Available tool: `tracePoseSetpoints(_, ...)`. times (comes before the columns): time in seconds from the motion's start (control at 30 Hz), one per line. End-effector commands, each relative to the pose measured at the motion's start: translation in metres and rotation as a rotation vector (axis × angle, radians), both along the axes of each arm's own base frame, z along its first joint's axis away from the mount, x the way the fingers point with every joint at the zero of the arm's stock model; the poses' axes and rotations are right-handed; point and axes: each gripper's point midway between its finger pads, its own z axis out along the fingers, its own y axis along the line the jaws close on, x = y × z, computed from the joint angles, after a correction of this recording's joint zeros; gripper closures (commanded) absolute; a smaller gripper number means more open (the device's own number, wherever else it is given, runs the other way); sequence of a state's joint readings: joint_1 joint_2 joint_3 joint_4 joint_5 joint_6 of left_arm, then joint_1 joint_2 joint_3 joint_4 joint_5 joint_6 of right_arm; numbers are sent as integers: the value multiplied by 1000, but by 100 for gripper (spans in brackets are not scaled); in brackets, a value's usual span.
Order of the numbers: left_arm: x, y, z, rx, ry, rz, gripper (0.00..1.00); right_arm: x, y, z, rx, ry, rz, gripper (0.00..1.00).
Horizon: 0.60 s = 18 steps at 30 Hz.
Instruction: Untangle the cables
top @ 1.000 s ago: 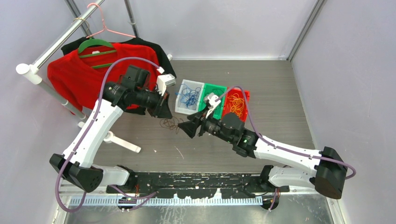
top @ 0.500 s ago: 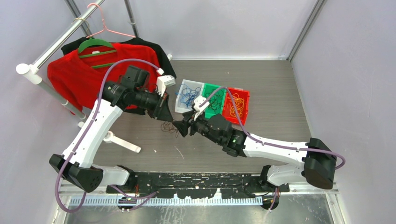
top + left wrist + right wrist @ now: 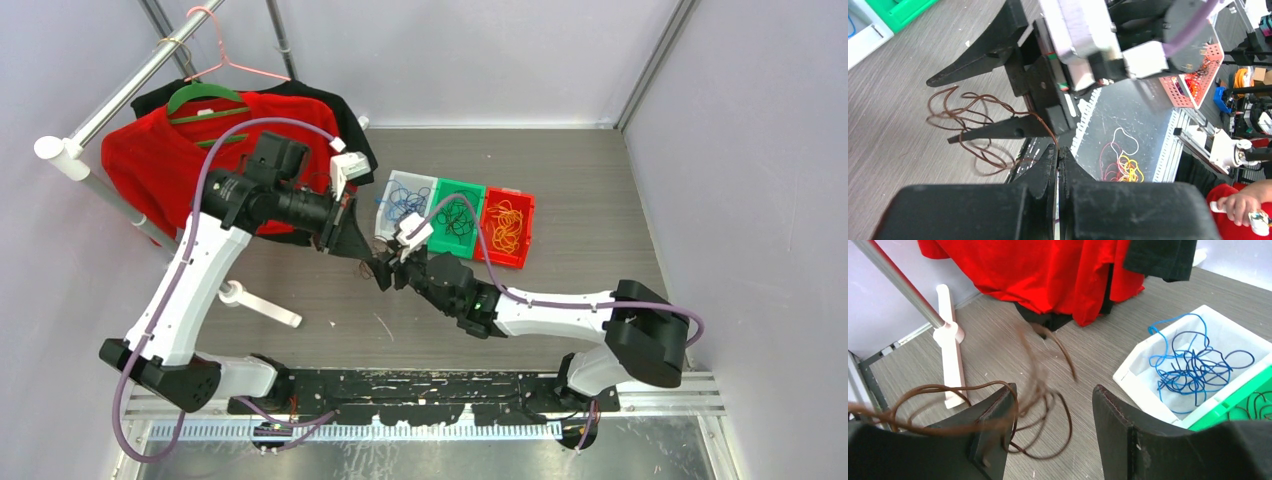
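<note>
A loose tangle of dark brown cables (image 3: 366, 263) hangs in the air between my two grippers. My left gripper (image 3: 356, 245) is shut and pinches one brown strand, which runs up to its tips in the left wrist view (image 3: 1058, 150). The rest of the loops (image 3: 968, 121) trail below it. My right gripper (image 3: 386, 272) is open; in its wrist view (image 3: 1054, 387) the brown loops (image 3: 1068, 422) lie between its fingers and one strand drapes over the left finger (image 3: 993, 425). Blue cables (image 3: 404, 203) lie in a white bin.
Three bins stand side by side: white (image 3: 386, 230), green (image 3: 470, 190) with dark cables, red (image 3: 527, 205) with orange cables. A red shirt (image 3: 150, 165) hangs on a rack at the back left, whose white foot (image 3: 262, 305) rests on the floor.
My right arm has swung left, bringing its open gripper a little closer to the brown tangle and the left gripper. The left gripper has shifted slightly, still pinching the strand.
</note>
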State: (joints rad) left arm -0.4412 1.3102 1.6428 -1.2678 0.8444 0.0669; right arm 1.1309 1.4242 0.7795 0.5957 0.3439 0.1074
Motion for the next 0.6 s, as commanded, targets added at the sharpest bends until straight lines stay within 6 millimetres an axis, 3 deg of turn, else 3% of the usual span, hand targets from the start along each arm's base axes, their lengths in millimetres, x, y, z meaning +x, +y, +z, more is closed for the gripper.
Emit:
tracePoseSetpoints(0.0,-20,0,33,-78,-31,-53,100,6,-12,10,91,-27,-69,38)
tracePoseSetpoints(0.23,-19,8,56,-68,-123,-38,100,-1,-46,-28,77,25,-134,42)
tracePoseSetpoints(0.57,-18,18,77,-49,-236,-5,100,-11,-95,-53,111,80,-230,50)
